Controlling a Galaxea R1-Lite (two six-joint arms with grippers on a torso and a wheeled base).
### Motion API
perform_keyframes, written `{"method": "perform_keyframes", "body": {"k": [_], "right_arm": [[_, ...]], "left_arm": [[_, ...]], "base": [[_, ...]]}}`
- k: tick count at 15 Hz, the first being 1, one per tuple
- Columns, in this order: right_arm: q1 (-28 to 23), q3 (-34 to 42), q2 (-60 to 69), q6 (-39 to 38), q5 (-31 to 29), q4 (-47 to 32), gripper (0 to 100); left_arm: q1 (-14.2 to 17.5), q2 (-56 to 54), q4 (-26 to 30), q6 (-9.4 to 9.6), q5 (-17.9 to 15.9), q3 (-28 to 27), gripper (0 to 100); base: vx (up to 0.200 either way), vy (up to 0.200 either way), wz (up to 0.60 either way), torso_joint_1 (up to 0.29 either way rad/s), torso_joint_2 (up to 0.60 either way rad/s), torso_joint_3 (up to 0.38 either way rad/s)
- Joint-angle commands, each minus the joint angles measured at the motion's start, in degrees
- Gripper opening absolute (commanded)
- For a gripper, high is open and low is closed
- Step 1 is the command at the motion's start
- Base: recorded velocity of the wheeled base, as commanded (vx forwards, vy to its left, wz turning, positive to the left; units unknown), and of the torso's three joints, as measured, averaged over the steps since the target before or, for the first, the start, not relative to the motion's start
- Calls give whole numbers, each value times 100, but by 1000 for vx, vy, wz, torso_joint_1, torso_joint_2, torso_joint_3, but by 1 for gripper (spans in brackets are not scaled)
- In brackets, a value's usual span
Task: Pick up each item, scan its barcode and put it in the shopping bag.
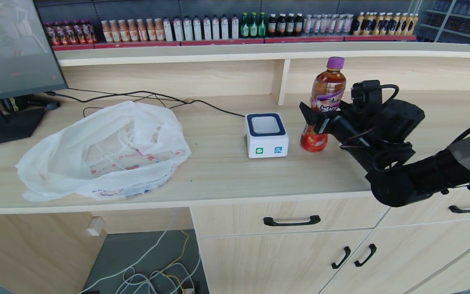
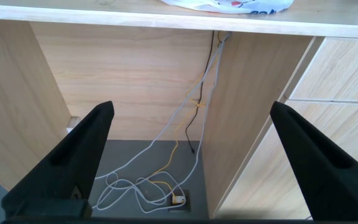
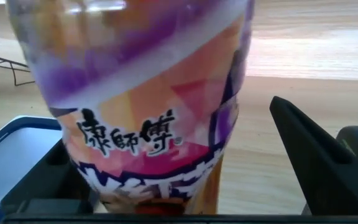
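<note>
Tall clear plastic bottle [image 1: 328,87] of orange-brown drink, purple cap, upright on pale wooden counter [image 1: 227,171], just right of small white box scanner [image 1: 266,134] with blue-rimmed top. Right gripper [image 1: 320,117] at bottle's label height, fingers spread either side; gap visible between one finger [image 3: 303,155] and bottle wall, not clamped. Crumpled white plastic shopping bag [image 1: 104,151] lying mouth-up at counter's left, well apart from bottle. Left gripper [image 2: 191,155] low, below counter edge, fingers wide apart, facing alcove with loose cables [image 2: 166,180] on floor.

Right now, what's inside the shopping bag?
The shopping bag lies open on the counter; only crumpled plastic with red print shows inside. Folds hide the rest.
</note>
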State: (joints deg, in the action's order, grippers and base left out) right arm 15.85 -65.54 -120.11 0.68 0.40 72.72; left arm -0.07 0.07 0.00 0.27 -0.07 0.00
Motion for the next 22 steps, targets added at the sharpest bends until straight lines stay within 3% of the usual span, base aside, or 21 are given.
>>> {"method": "perform_keyframes", "body": {"k": [1, 4, 5, 22], "right_arm": [[15, -3, 14, 2, 4, 6, 100], [76, -3, 23, -24, -5, 14, 100], [103, 15, 41, -24, -5, 14, 0], [129, 129, 375, 151, -357, 691, 0]], "left_arm": [[-1, 1, 0, 0, -1, 0, 100], [-1, 1, 0, 0, -10, 0, 100], [-1, 1, 0, 0, -1, 0, 100], [-1, 1, 0, 0, -1, 0, 100]], "base": [[0, 0, 0, 0, 0, 0], [0, 0, 0, 0, 0, 0], [0, 0, 0, 0, 0, 0], [0, 0, 0, 0, 0, 0]]}}
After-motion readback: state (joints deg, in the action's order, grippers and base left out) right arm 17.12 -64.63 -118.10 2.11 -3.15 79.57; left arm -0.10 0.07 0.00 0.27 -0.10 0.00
